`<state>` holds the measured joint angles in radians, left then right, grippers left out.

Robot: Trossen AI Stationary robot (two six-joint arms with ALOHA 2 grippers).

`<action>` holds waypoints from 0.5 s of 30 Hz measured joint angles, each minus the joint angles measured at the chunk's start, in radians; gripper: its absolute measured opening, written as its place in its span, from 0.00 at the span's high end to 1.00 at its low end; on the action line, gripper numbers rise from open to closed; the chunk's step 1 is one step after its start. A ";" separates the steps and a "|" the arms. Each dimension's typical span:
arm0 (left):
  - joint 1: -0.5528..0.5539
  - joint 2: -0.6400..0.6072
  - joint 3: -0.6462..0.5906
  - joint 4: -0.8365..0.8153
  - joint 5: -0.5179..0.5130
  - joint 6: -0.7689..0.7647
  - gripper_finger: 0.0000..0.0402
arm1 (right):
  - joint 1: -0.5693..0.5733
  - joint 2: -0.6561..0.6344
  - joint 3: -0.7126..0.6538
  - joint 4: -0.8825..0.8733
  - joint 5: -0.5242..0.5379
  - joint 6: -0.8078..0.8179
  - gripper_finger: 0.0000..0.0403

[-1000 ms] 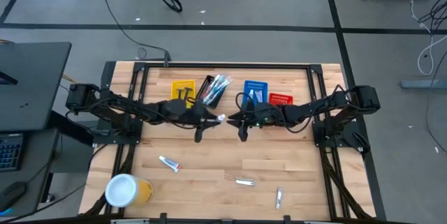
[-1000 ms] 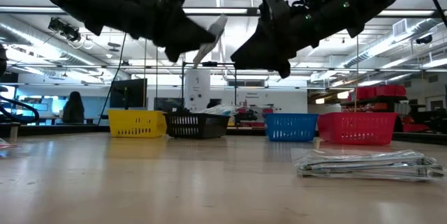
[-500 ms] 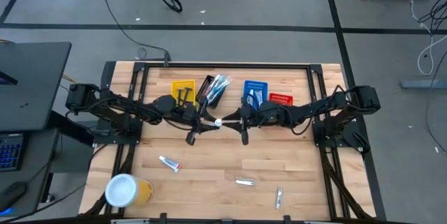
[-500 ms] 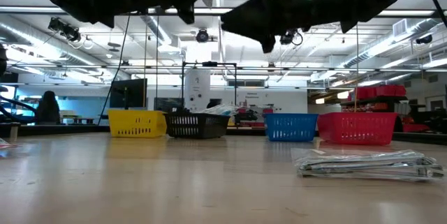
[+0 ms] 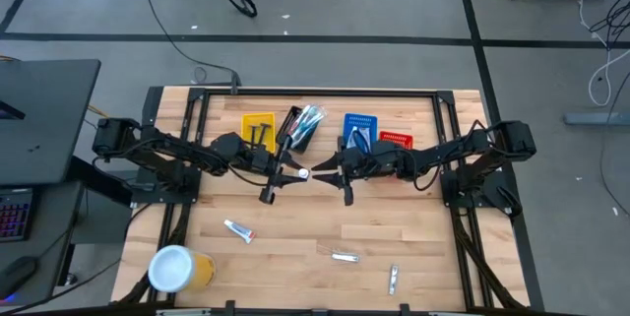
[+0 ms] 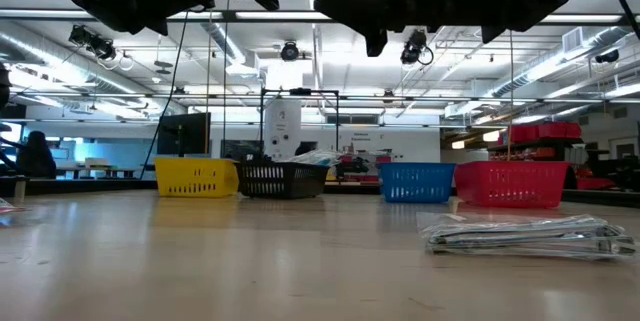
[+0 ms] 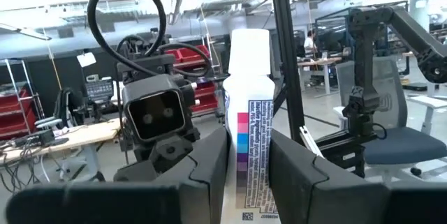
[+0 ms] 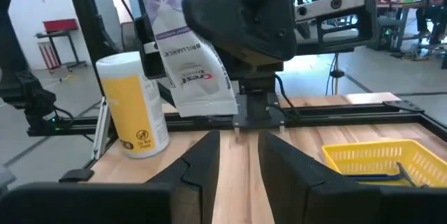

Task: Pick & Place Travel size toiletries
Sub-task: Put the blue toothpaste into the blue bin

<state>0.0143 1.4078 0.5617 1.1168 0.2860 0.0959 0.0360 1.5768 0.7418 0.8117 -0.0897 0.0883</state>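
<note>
My left gripper (image 5: 289, 173) is over the table's middle, shut on a white printed tube (image 5: 302, 173). The tube stands between its fingers in the left wrist view (image 7: 250, 112). My right gripper (image 5: 325, 170) faces it from the table's right. Its fingers are open and empty (image 8: 237, 161), short of the tube (image 8: 188, 63). Another white tube (image 5: 239, 230), a silvery item (image 5: 345, 256) and a further small item (image 5: 393, 279) lie flat on the near part of the table. My left gripper pinches the white tube between its two fingers, on the tube's two flat sides (image 7: 246, 175). The fingers are about level and point toward the table's right. The tube stands upright between the fingertips and is lifted clear of the table.
Yellow (image 5: 258, 126), black (image 5: 303, 126), blue (image 5: 359, 129) and red (image 5: 395, 140) mesh baskets stand in a row at the far side. A big yellow cup with a white lid (image 5: 179, 269) stands at the near left corner. A silvery packet (image 6: 520, 234) lies near the low camera.
Both grippers have gone up, toward the top of the low view. My left gripper has drawn back a little toward the table's left and near side with the tube. My right gripper has followed it a little toward the left.
</note>
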 joint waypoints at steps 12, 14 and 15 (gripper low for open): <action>0.000 0.000 0.000 -0.021 -0.366 -0.006 0.76 | 0.030 0.000 0.000 -0.007 0.296 -0.028 0.73; 0.000 0.000 0.000 -0.036 -0.472 -0.010 0.76 | 0.037 0.000 0.000 0.000 0.403 -0.069 0.73; 0.000 0.000 0.000 -0.043 -0.521 -0.010 0.76 | 0.038 0.000 0.000 0.001 0.434 -0.084 0.73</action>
<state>0.0147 1.4078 0.5617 1.0740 -0.2353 0.0862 0.0738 1.5768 0.7420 0.8125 0.3440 0.0042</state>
